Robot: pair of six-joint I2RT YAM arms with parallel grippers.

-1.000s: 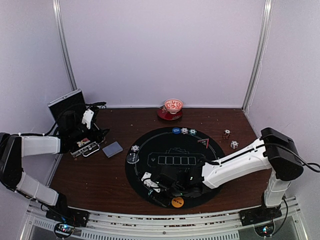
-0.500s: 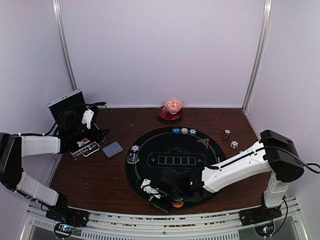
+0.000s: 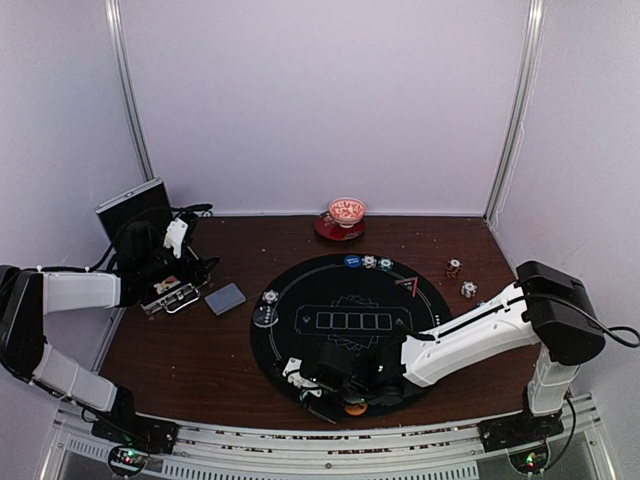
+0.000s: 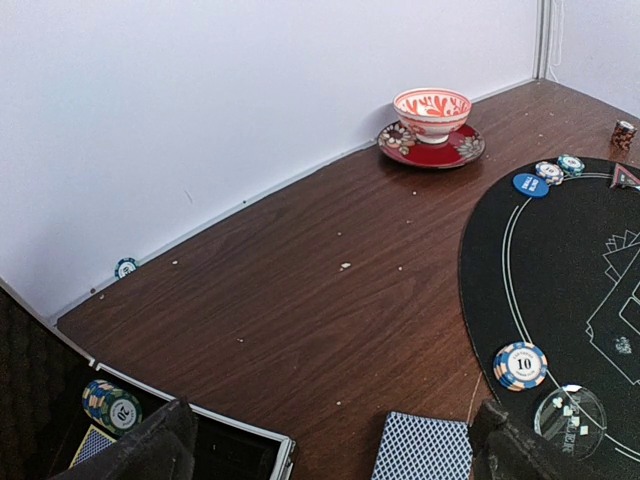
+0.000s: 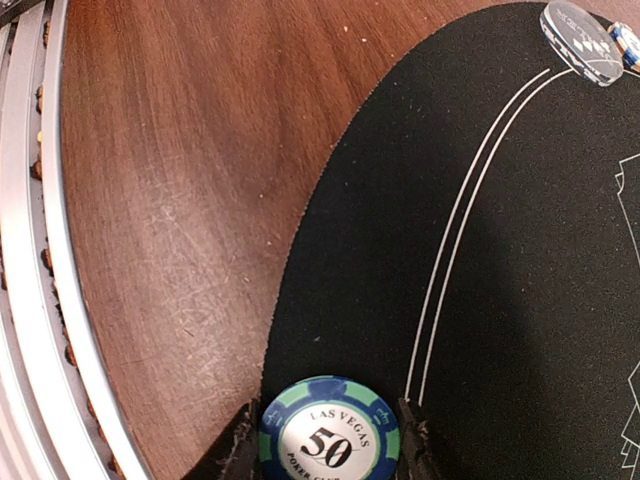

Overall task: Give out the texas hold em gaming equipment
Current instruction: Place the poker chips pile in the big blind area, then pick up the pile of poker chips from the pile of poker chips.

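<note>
While the left gripper (image 4: 335,447) hung with its jaws wide apart and nothing between them, it sat over the case (image 4: 30,360) at the table's left edge, where a few chips lay in the foam. Just beside the case lay the deck (image 4: 420,450), face down on bare wood. Further right, a small chip stack (image 4: 520,365) stood on the mat (image 3: 330,290) at its left rim, close beside a clear disc (image 4: 570,425).

Low over the mat's near edge, the right gripper (image 5: 328,442) was clamped on a 50 chip (image 5: 330,432), with a finger pressed against each side. Whether the chip already rested on the mat I could not tell. It hung right at the rim, outside the white lines. An orange disc (image 3: 353,408) lay just to its right.

The step in hand looked like placing this chip. To do it well, the chip probably needed to go down flat and fully on the mat. The jaws should then part only slightly and the arm lift straight up, so that nothing dragged the chip or nudged the disc.
</note>
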